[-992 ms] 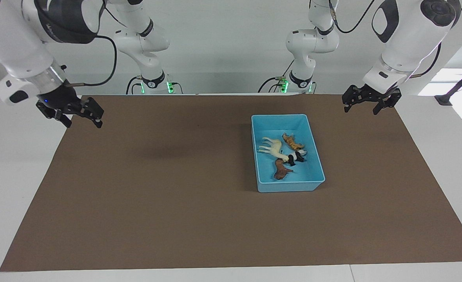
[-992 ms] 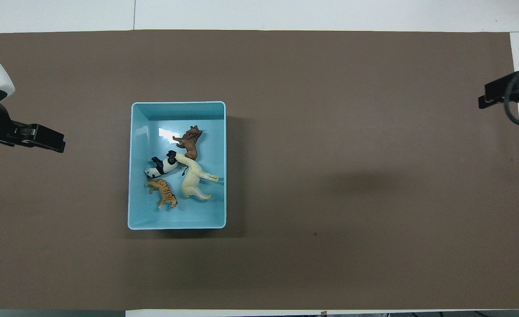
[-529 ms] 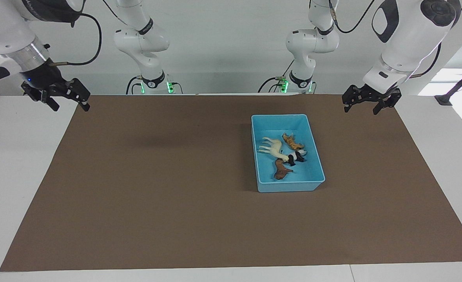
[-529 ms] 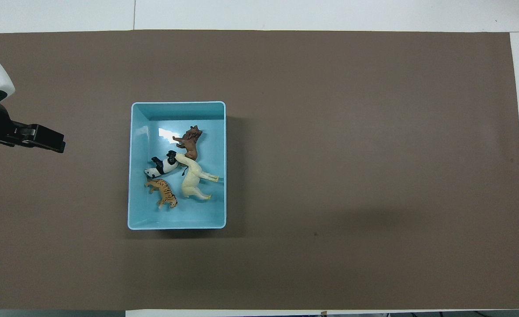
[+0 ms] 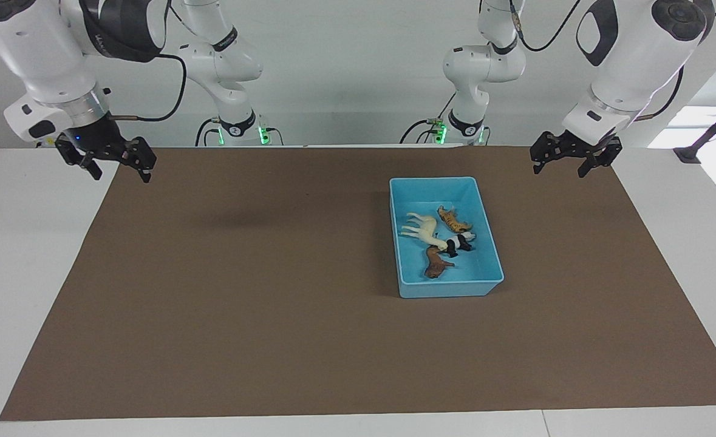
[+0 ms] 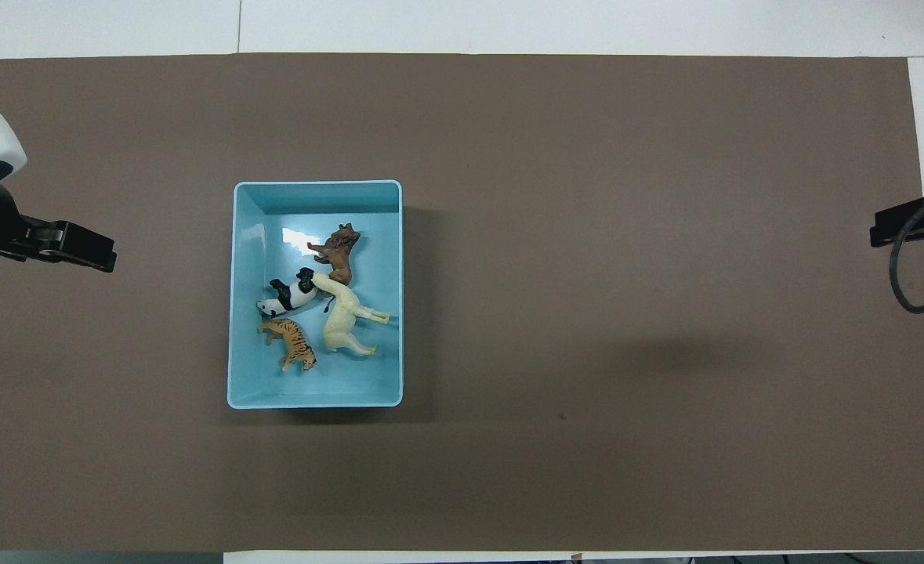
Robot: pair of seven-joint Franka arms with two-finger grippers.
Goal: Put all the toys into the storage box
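Plainly, unlabelled toys (image 5: 439, 237) lie in the storage box (image 5: 446, 288).

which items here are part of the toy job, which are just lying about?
Job:
- blue box, toward the left arm's end
- in it: white horse, tiger, panda, brown lion
- left hand and right hand, both open and holding nothing, over the mat's short edges

Lying about:
- brown mat only

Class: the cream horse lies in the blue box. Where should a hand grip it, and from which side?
Grip the cream horse across its body, coming straight down from above. It lies on its side in the blue box, walls block side approaches, and its head touches the panda.
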